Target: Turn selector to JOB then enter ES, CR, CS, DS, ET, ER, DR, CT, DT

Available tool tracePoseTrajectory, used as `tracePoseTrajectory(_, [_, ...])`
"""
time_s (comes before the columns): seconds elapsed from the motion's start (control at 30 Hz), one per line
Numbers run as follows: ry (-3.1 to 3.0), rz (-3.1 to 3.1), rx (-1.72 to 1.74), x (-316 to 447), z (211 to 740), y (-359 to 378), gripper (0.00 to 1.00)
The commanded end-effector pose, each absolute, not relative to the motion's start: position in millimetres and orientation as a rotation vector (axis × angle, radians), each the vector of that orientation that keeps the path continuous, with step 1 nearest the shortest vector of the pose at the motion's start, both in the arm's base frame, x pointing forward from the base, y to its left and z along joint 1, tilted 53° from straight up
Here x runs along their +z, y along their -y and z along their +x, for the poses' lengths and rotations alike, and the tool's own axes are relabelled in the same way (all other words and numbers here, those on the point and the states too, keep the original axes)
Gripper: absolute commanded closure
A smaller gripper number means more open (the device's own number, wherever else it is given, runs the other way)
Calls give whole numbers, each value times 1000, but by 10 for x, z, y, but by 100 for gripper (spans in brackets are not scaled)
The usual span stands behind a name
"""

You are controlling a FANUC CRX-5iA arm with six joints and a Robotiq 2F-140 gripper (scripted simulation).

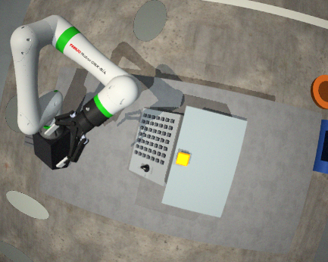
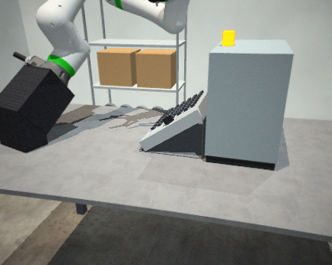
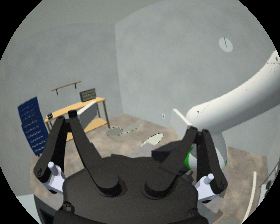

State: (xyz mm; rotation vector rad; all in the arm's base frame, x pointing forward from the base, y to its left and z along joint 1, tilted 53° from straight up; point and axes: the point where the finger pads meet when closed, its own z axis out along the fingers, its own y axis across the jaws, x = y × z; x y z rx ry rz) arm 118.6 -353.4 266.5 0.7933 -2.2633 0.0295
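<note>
The machine is a light grey cabinet (image 1: 205,160) with a sloped keypad panel (image 1: 155,142) on its left side, carrying several rows of dark keys. No key looks lit. The black selector knob (image 1: 144,167) sits at the panel's lower end; in the side view it shows as a dark knob (image 2: 167,120) on the slope. A yellow square lamp (image 1: 182,158) sits on top of the cabinet (image 2: 228,37). My gripper (image 1: 73,141) is open and empty, high above the table to the left of the keypad, over the arm's black base (image 1: 51,149). In the wrist view the spread fingers hold nothing.
A shelf rack with two cardboard boxes (image 2: 136,67) stands behind the table. An orange round object (image 1: 326,91) and a blue chair (image 1: 327,145) are off the table's right side. The arm's black base block (image 2: 29,107) occupies the table's left corner.
</note>
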Motion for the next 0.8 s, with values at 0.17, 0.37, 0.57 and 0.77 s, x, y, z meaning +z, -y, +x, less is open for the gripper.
tracePoseTrajectory(0.17, [2546, 574, -52, 2052, 1347, 3123, 0])
tracePoseTrajectory(0.37, [2673, 392, -130, 1745, 1397, 2841, 0])
tracePoseTrajectory(0.57, [2781, 180, -225, 1476, 1493, 2536, 0])
tracePoseTrajectory(0.77, [2855, -32, -323, 1276, 1620, 2256, 0])
